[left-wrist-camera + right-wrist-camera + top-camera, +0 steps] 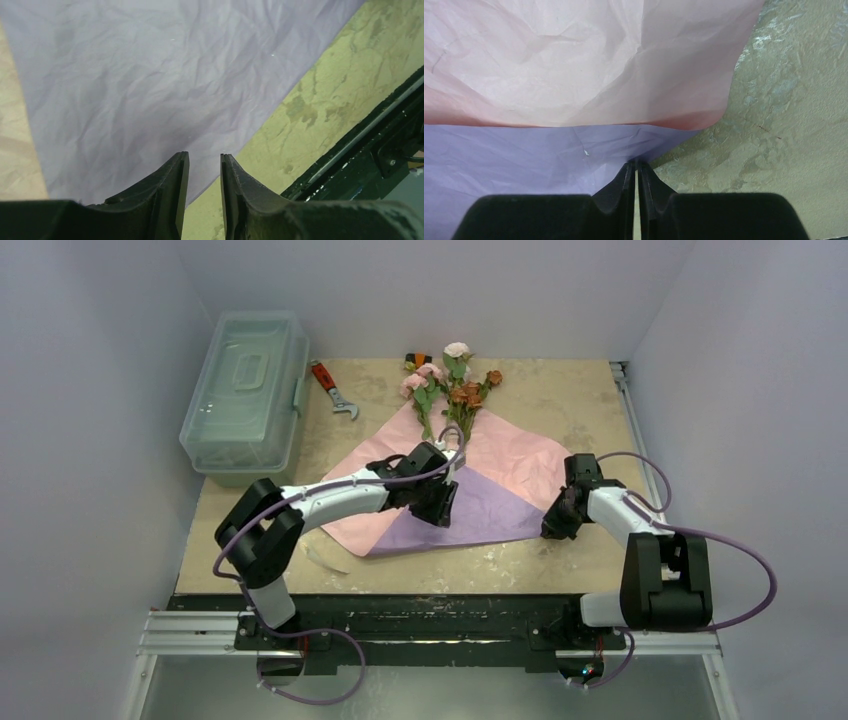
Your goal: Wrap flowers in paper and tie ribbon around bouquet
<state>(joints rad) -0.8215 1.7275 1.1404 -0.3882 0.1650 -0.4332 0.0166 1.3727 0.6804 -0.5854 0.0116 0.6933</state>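
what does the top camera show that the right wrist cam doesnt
Only the top view: the flowers at the far corner of the paper, a clear box and a wrench at far left, and the left gripper over the lilac flap. Closer in the right wrist view: the right gripper, its tips seemingly closed on the lilac flap's edge. Both: the pink-and-lilac paper on the table.

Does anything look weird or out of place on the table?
Yes: a red-handled wrench lies by the clear plastic box, left of the flowers. A tool like that looks odd beside a bouquet job. Nothing looks spilled or broken.
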